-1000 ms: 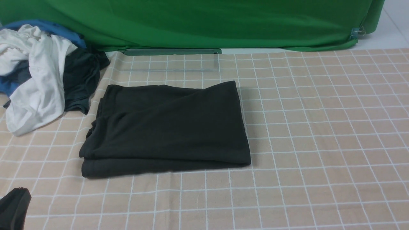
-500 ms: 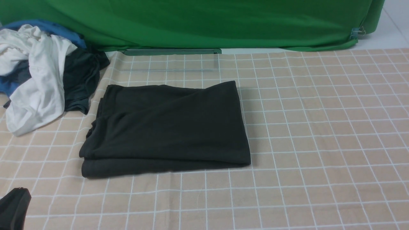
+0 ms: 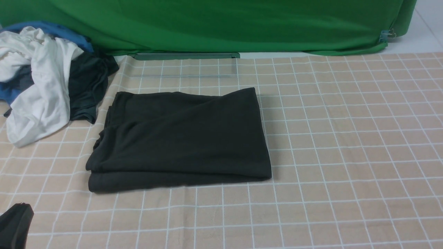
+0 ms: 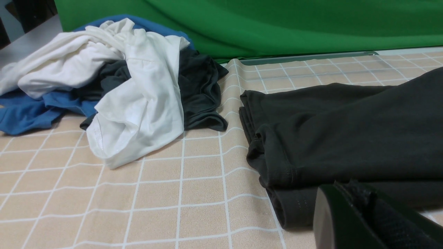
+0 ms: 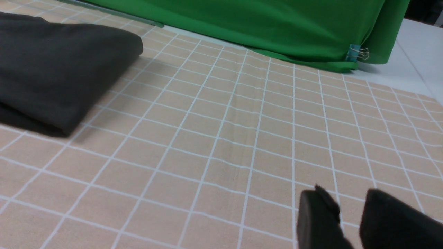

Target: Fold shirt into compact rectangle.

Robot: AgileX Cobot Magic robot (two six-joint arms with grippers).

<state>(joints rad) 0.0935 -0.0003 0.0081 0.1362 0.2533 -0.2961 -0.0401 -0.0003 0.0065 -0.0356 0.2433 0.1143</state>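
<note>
The left tool is closed on nothing, raised well above the table off the near left corner of the shirt. The right tool stands slightly parted and empty over bare checked cloth (well clear of the shirt). The shirt lies folded in a rectangle mid-worktop, the clothes pile just beside it.

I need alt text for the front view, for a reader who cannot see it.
A black shirt lies folded into a rectangle on a beige checked tablecloth. A heap of white, blue and dark clothes sits at its left, green fabric hangs behind, and nothing is touching the shirt.
</note>
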